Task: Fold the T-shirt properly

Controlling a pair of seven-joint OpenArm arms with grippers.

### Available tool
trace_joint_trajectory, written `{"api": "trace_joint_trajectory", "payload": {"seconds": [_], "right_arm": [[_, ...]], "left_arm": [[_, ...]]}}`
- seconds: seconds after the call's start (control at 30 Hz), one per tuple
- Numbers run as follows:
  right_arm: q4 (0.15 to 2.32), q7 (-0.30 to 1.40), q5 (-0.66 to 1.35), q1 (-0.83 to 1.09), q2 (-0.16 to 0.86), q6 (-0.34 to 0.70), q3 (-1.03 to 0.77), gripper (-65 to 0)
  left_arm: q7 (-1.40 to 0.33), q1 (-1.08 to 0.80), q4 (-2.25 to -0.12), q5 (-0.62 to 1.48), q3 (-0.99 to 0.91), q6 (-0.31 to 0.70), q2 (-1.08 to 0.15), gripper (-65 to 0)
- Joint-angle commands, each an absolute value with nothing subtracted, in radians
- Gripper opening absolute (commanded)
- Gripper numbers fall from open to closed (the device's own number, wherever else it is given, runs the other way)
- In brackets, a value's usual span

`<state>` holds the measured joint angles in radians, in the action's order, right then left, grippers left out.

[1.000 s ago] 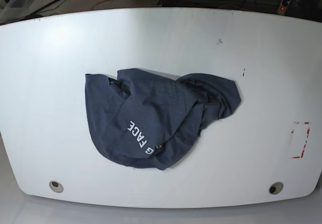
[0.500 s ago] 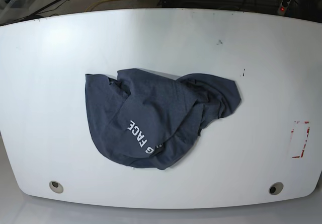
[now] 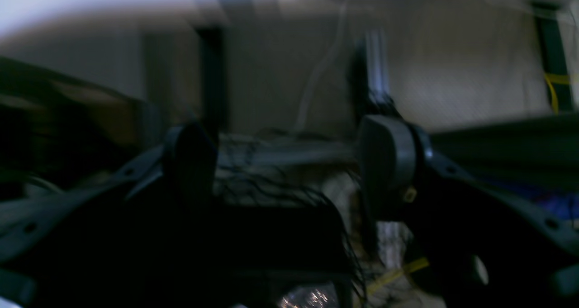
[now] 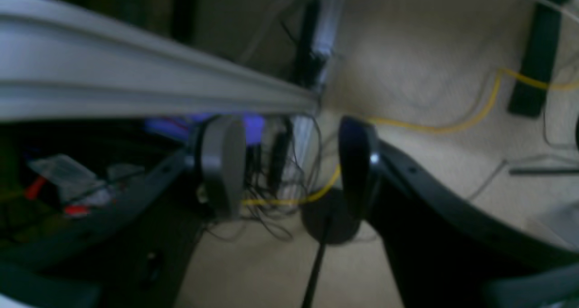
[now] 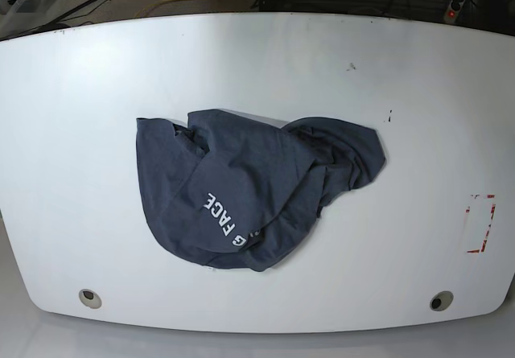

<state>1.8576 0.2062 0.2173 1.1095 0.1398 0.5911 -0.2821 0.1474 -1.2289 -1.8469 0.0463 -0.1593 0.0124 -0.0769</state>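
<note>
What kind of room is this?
Probably a robotics lab or workshop: a bare white table holding only a crumpled T-shirt, loose cables on the floor, and a power strip behind.

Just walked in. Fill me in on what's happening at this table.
Nothing is being handled right now. A dark slate-blue T-shirt lies crumpled in a heap near the middle of the white table, with part of its white lettering, "G FACE", showing. No fold is visible yet. Only small parts of both arms show at the top edge of the base view. The left gripper and the right gripper both have their jaws apart with nothing between them, and their blurred wrist cameras show floor and cables, not the shirt.
</note>
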Motion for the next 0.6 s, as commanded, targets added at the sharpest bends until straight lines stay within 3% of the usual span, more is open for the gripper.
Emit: {"api": "trace_joint_trajectory", "payload": {"seconds": [0.0,0.13,0.57], "right_arm": [[1.931,0.185,0.272,1.142,0.174,0.595,-0.289,-33.8],[1.985,0.188,0.346,1.138,0.185,0.598,-0.335,-33.8],[2.012,0.214,0.409,0.912,0.191,0.598,-0.386,-33.1]], "left_arm": [[0.170,-1.259,-1.922,0.048,-0.180,0.012,-0.062,-14.3],[0.170,-1.257,-1.957,0.047,-0.214,0.013,-0.005,-5.3],[0.168,-1.047,-1.962,0.038,-0.206,0.013,0.004,-5.0]]}}
